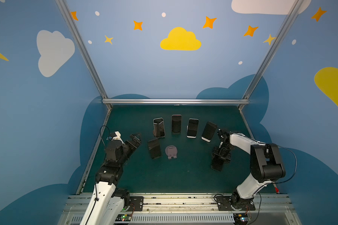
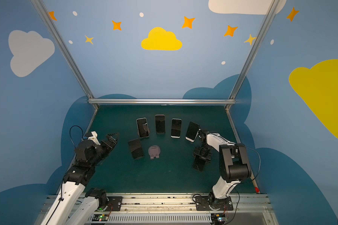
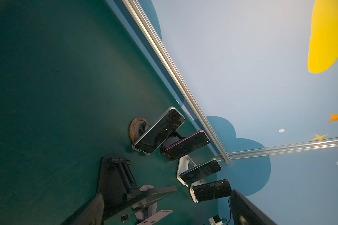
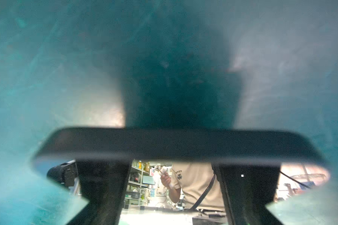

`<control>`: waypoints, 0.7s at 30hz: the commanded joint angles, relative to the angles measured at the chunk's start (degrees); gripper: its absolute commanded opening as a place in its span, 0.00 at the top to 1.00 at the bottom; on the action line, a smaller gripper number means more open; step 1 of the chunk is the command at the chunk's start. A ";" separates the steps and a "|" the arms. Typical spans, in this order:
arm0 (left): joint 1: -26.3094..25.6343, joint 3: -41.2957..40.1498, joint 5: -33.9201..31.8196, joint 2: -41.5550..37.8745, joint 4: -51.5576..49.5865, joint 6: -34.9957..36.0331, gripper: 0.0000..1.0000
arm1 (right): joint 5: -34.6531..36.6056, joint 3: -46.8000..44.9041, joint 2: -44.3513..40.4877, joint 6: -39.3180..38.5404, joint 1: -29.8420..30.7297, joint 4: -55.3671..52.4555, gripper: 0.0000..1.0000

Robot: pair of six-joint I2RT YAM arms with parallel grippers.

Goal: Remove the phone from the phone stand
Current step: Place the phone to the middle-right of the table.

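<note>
we hold the phone [image 1: 217, 165] off the empty stand [image 1: 171, 152], our right gripper [image 1: 220, 158] closed across it low over the mat [image 1: 183, 177] at near right, left gripper [image 1: 136, 138] wide open and empty, so next we likely lay it flat and let go.

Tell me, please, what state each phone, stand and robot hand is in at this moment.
Left hand: open, empty.
Right hand: shut on the black rectangular phone.
Black rectangular phone: held, off any stand.
Lilac round plastic stand: empty.
Dark phone on black folding stand: propped, screen off.
Silver-edged phone on round wooden stand: propped, screen off.
Purple-edged phone: propped, screen off.
Two dark phones on white stands: propped, screen off.
</note>
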 commanded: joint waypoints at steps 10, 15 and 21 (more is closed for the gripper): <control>-0.64 1.90 -1.03 -0.95 -1.55 2.29 0.00 | 2.40 2.26 4.23 1.00 -0.06 -3.51 0.37; -1.03 3.57 -1.59 -1.31 -3.48 3.72 0.00 | 0.19 2.44 5.15 0.94 0.18 -3.56 0.33; -1.86 4.55 -2.02 -1.97 -4.39 4.77 0.00 | 0.72 2.95 6.00 0.55 0.90 -4.40 0.30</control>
